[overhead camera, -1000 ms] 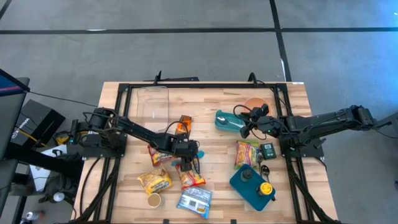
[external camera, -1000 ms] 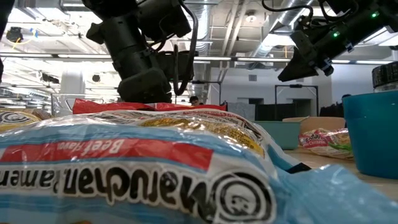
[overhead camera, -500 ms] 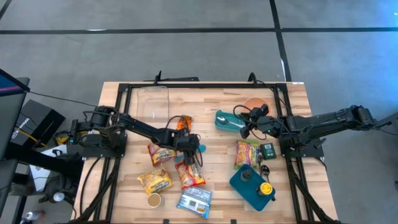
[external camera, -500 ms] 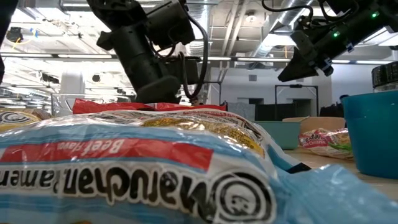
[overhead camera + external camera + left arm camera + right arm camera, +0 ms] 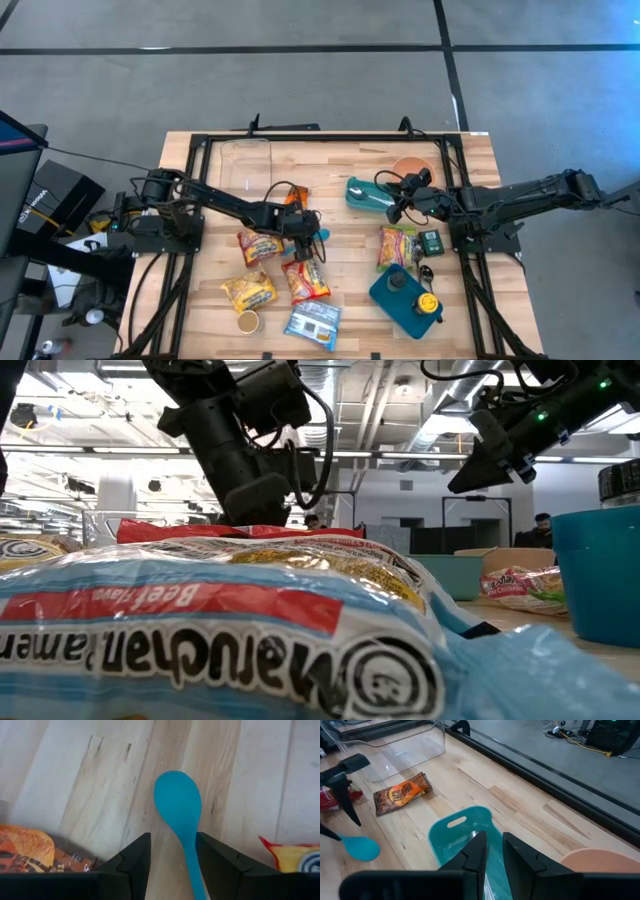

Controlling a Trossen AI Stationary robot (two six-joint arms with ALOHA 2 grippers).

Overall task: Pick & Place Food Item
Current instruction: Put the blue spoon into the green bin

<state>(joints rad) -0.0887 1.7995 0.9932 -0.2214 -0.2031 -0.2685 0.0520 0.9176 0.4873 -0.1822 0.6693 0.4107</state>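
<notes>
A blue spoon (image 5: 177, 802) sticks out ahead of my left gripper (image 5: 172, 845), which is near the table's middle (image 5: 308, 240), among the snack packets. An orange snack pack (image 5: 293, 199) lies just beyond it. Red-and-yellow packets (image 5: 258, 247) (image 5: 308, 283) lie on its near side. My right gripper (image 5: 492, 850) hangs shut, high over a teal container (image 5: 462, 832) at the right, holding nothing. My left gripper has the spoon's handle (image 5: 194, 870) between its two fingers, just behind the bowl. The handle runs along the fingers and lies against one of them. The fingers slant down. The bowl (image 5: 361, 847) is low over the wood; I cannot tell whether it touches.
A clear bin (image 5: 246, 165) stands at the far left and an orange bowl (image 5: 412, 168) at the far right. A green packet (image 5: 397, 245), a teal bin holding two bottles, a blue ramen pack (image 5: 313, 322) and a small cup (image 5: 247, 321) lie toward the near edge.
My left gripper has drifted a little toward the table's far edge with the blue spoon, staying low over the packets. My right arm has kept still.
</notes>
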